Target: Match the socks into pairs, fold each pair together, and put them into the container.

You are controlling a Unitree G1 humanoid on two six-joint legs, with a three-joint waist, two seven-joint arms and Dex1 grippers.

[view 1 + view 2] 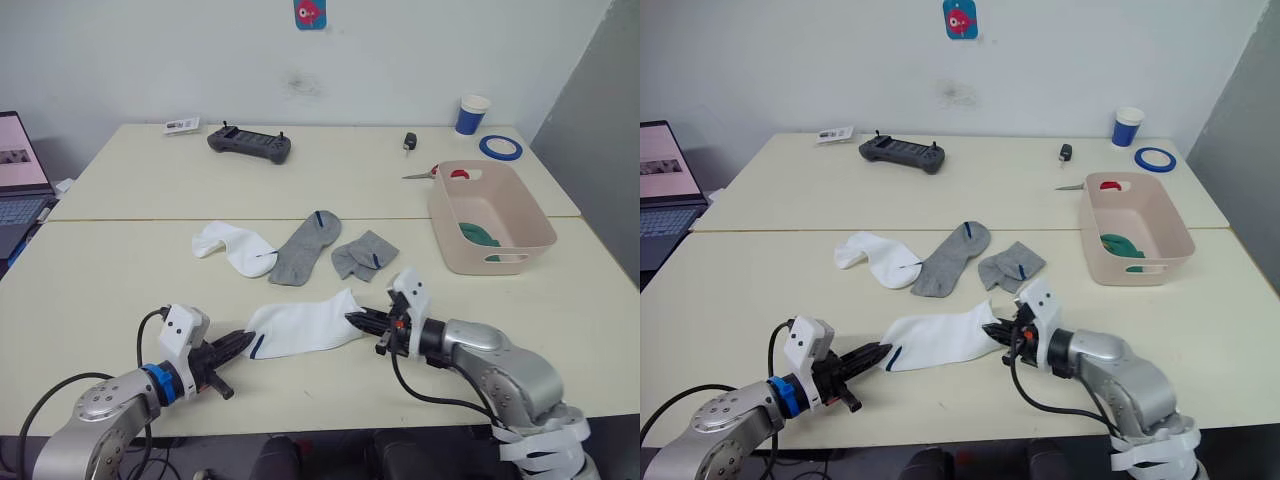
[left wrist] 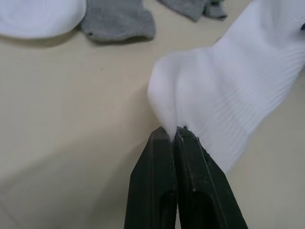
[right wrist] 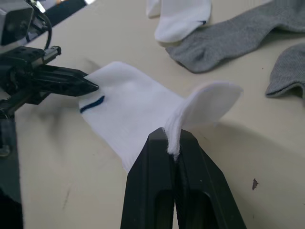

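Note:
A white sock lies stretched near the table's front edge between my two grippers. My left gripper is shut on its toe end, beside the small blue mark. My right gripper is shut on the cuff end, which curls up above the fingers. Behind it lie another white sock, a flat grey sock and a bunched grey sock. The pink-beige container stands at the right with dark green socks inside.
A black controller, a white card, a small black object, scissors, a blue tape roll and a paper cup sit on the far table. A laptop is at the left.

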